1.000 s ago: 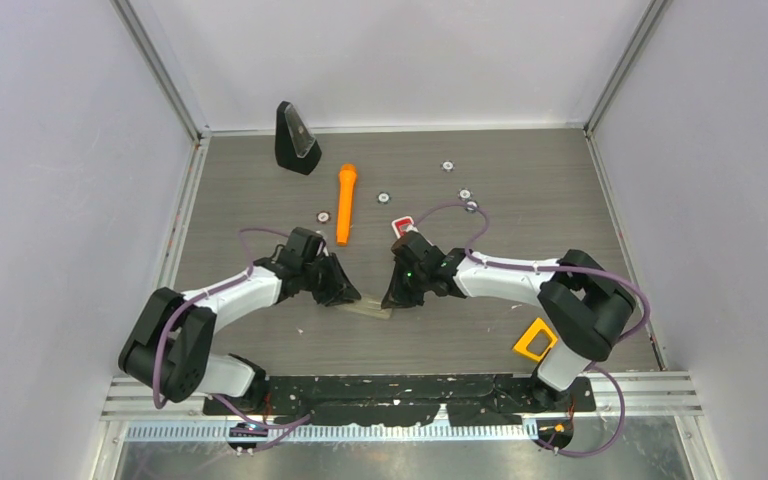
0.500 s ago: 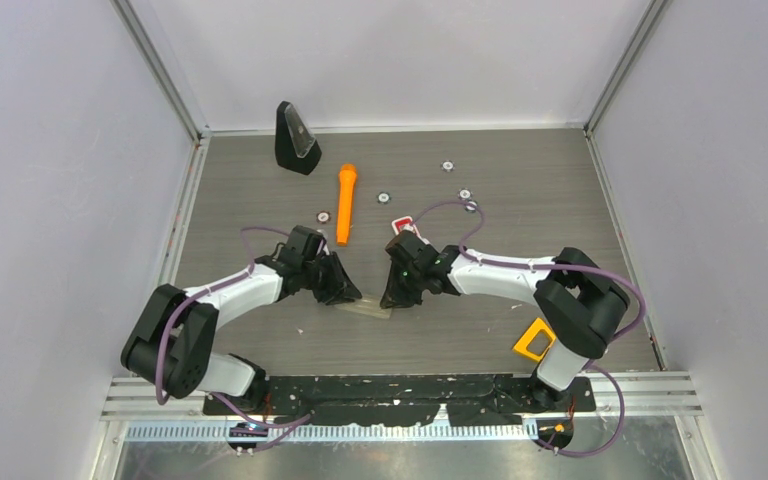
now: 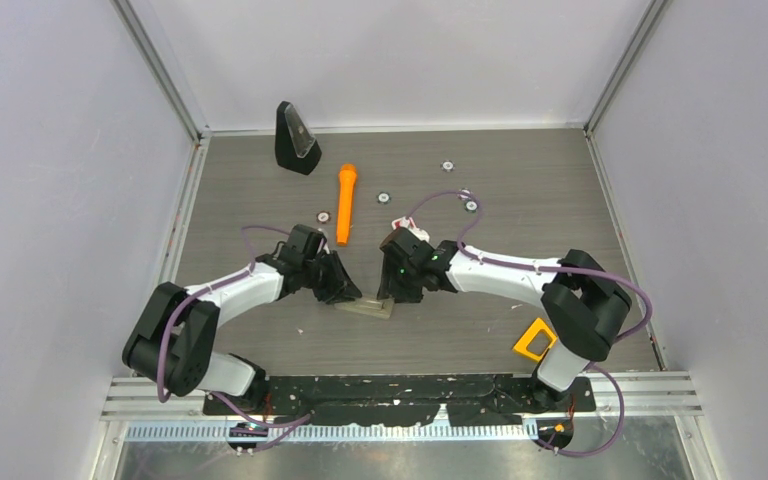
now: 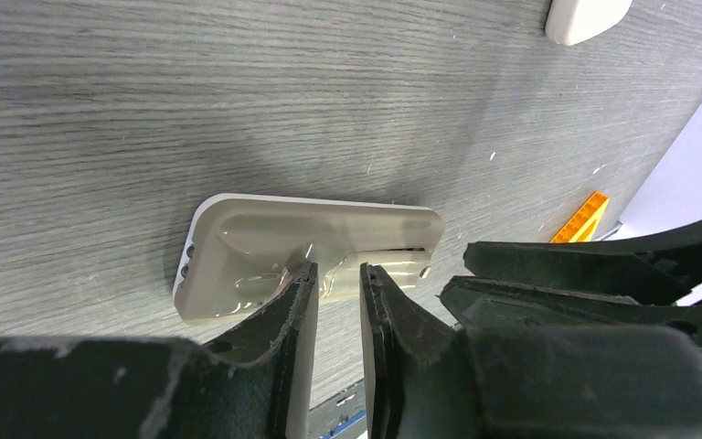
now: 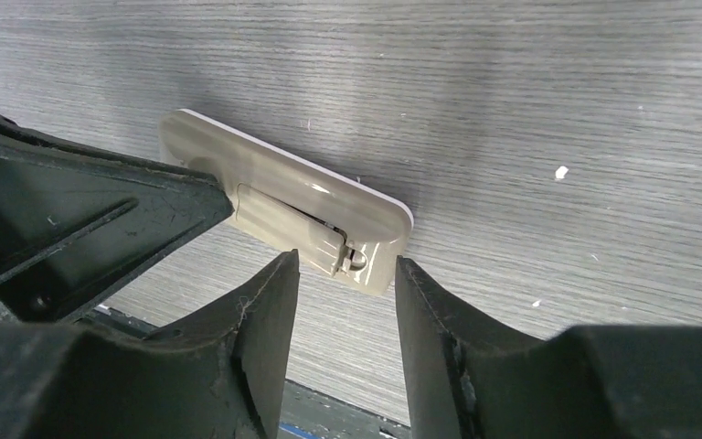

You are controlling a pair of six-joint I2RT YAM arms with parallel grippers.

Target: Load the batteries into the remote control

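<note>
Steadying remote control (image 4: pixel 311 233), back up on table (image 3: pixel 560 200) between arms: left gripper (image 4: pixel 338 272) rests on it, jaws nearly closed; right gripper (image 5: pixel 345 265) half open, empty, straddling battery cover (image 5: pixel 288 229). Slide cover off squarely; hold remote firm.

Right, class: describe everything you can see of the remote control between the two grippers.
The remote control is a flat, beige, plastic-looking slab with rounded corners, lying back-up on the grey table. Its ribbed battery cover sits ajar at one end. The left gripper rests on the remote; the right gripper's open jaws straddle the cover end.
</note>
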